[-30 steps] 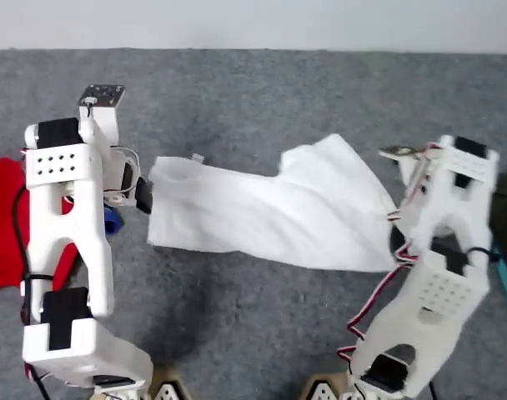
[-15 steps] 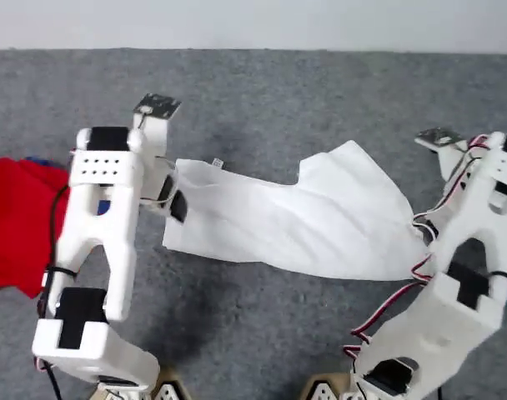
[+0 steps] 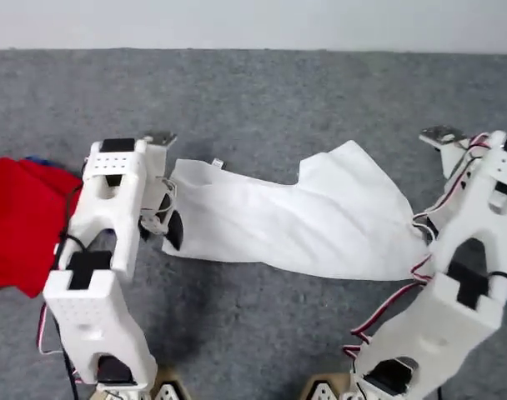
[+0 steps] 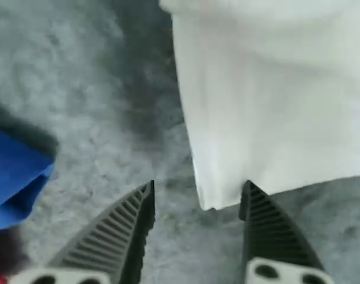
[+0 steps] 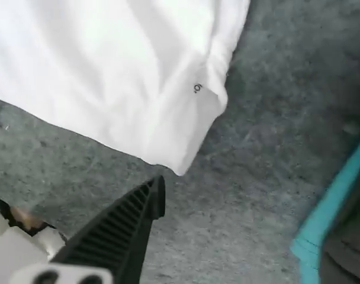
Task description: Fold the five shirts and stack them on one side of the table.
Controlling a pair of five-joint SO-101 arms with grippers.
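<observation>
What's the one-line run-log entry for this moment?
white shirt: spread out | left gripper: open over its corner | right arm: by opposite end | red shirt: table side

A plain white shirt against the mottled grey counter; beside it a solid red shirt and a bright blue cloth. The left arm and right arm are white with black motors, and red wires trail along the right arm. The left claw has black, ribbed fingers. A teal strip borders a dark item.
</observation>
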